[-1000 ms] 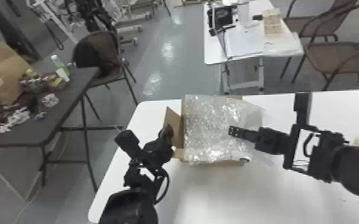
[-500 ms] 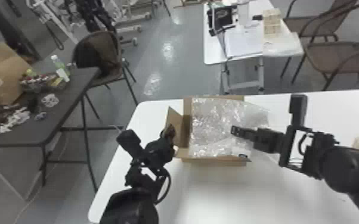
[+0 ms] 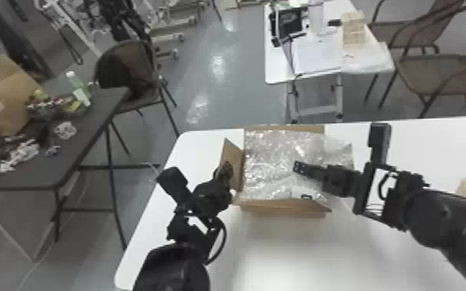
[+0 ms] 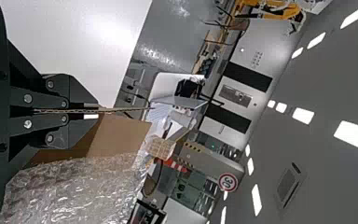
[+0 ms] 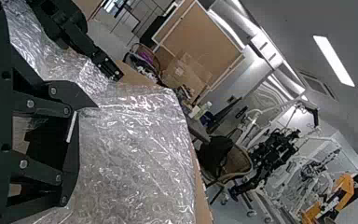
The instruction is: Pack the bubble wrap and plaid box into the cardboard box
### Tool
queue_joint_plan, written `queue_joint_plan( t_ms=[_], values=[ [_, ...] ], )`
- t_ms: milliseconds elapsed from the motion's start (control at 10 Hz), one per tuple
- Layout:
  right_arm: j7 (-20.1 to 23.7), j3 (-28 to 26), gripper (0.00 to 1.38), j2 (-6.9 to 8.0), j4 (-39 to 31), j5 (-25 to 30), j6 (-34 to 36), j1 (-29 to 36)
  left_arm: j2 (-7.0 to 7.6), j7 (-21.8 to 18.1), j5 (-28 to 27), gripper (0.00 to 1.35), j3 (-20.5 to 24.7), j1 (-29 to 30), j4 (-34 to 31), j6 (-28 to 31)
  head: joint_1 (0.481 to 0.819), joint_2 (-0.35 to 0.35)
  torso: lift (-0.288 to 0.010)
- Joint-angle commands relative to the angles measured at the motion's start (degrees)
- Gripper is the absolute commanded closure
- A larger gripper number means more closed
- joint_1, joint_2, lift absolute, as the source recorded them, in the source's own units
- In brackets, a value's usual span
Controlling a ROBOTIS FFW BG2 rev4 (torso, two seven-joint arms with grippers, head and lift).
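While my left hand [image 3: 225,170] is closed with its fingers pinching the raised side flap [image 3: 233,159] of the cardboard box [image 3: 282,209], my right hand [image 3: 298,167] is closed over the bubble wrap [image 3: 269,154], though I cannot tell whether it has hold of anything. The wrap lies across the box's open top and spreads past its right side, and the box sits on the white surface [image 3: 282,259] between my arms

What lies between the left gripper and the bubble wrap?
One flap of the cardboard box, standing up between the left gripper and the bubble wrap, in the head view.
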State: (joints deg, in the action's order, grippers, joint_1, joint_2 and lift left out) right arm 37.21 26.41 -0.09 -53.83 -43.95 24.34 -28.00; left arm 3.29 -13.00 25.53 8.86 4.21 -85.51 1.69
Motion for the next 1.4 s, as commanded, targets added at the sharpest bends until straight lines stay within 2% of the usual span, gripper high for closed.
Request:
queue_joint_plan(
  t_ms=[0,100,200,300,400,500,700,800,900,1000,1200,1300],
  values=[
    [0.05,1.54,1.18,0.14,1.62,-1.13,0.09,-0.83,0.05,0.00,0.13,1.21,-0.16,-0.08,0.08,0.07,0.695,0.350,-0.044],
    [0.14,2.42,0.95,0.14,2.24,-1.13,0.35,-1.44,0.05,0.00,0.22,1.21,-0.33,-0.26,0.08,0.07,0.695,0.350,-0.044],
    [0.23,2.77,0.48,0.14,2.06,-1.13,0.53,-1.44,0.05,0.00,0.22,1.21,-0.42,-0.26,0.08,0.07,0.695,0.350,-0.044],
    [0.58,2.86,0.11,0.14,1.53,-1.05,0.35,-1.36,0.05,0.00,0.22,1.21,-0.42,-0.26,0.08,0.07,0.695,0.350,-0.044],
    [0.67,2.86,0.06,0.14,0.30,-1.13,-0.17,-0.65,0.05,0.00,0.48,1.21,-0.24,-0.17,0.08,-0.02,0.695,0.350,-0.044],
    [0.67,2.51,0.14,0.14,-2.69,-0.69,-0.17,0.40,0.13,0.00,1.01,1.21,0.02,0.01,0.08,-0.28,0.695,0.350,-0.044],
    [0.58,-4.43,0.19,0.14,-16.31,14.60,-0.09,5.68,0.31,0.00,1.36,1.21,0.37,0.53,-0.10,-0.46,0.695,0.350,-0.044],
    [0.58,-9.00,0.19,0.14,-24.57,24.18,-0.09,10.16,0.40,0.00,1.54,1.21,0.64,0.89,-0.19,-0.54,0.695,0.350,-0.044],
    [0.14,-13.66,0.20,0.14,-30.99,30.59,-0.26,15.17,0.49,0.00,1.89,1.21,0.99,1.50,-0.45,-0.81,0.695,0.350,-0.044],
    [0.05,-18.14,0.21,0.14,-34.15,33.06,-2.46,20.18,0.57,0.00,2.24,1.21,1.34,2.03,-0.71,-1.07,0.695,0.350,-0.044],
    [0.05,-24.21,0.22,0.14,-38.63,35.60,-8.70,30.11,0.57,0.17,2.33,1.21,1.87,2.73,-0.98,-1.07,0.695,0.289,-0.044],
    [0.05,-26.05,0.22,-0.09,-39.25,34.64,-13.71,34.33,0.49,0.17,2.33,1.21,2.31,3.17,-1.24,-1.16,0.695,0.264,-0.044]
  ],
)
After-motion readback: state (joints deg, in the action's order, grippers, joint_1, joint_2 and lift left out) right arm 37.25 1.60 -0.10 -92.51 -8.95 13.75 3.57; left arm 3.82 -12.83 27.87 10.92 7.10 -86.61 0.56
